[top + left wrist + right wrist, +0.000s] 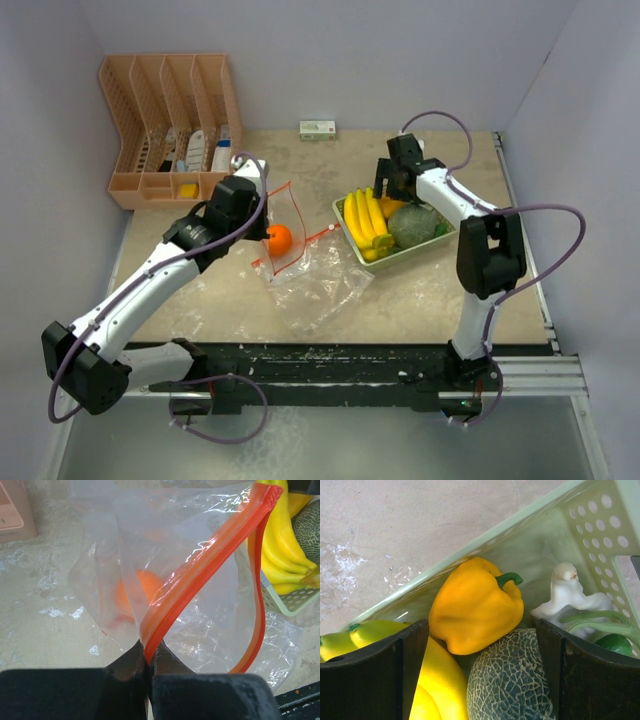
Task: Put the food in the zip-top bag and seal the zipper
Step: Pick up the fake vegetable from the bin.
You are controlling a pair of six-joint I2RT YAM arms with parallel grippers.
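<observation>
A peach slotted rack (165,110) stands in the far left corner of the table (440,290). Its upright slots hold a few small white and dark packets, and its low front bin holds a yellow piece (188,190). A small white-and-green box (317,129) lies at the foot of the back wall, near mid-table and well apart from the rack. A pale green tray (416,252) with perforated walls sits right of centre, askew to the table's edges, and the tan tabletop shows whitish scuffs.
</observation>
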